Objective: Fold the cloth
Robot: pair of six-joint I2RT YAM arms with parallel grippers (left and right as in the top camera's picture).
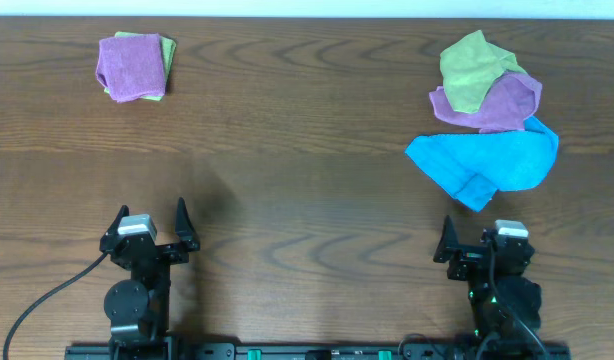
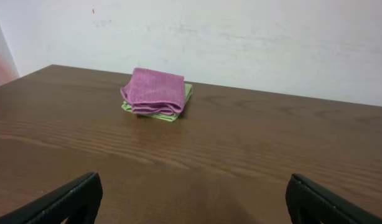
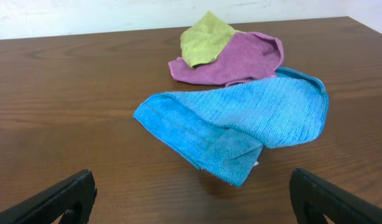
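The sky-blue cloth (image 1: 487, 162) lies crumpled on the right side of the table, one corner folded under at its near edge. It shows in the right wrist view (image 3: 241, 121), just ahead of my right gripper (image 3: 191, 196), with a bit of white tag at its near corner. My right gripper (image 1: 484, 245) is open and empty, close to the table's front edge. My left gripper (image 1: 149, 230) is open and empty at the front left, far from the cloth; in its own view (image 2: 191, 199) only bare wood lies between the fingers.
A crumpled purple cloth (image 1: 492, 100) with a yellow-green cloth (image 1: 472, 68) on it touches the blue cloth's far edge. A folded purple cloth on a yellow-green one (image 1: 135, 66) sits at the back left, seen also in the left wrist view (image 2: 155, 93).
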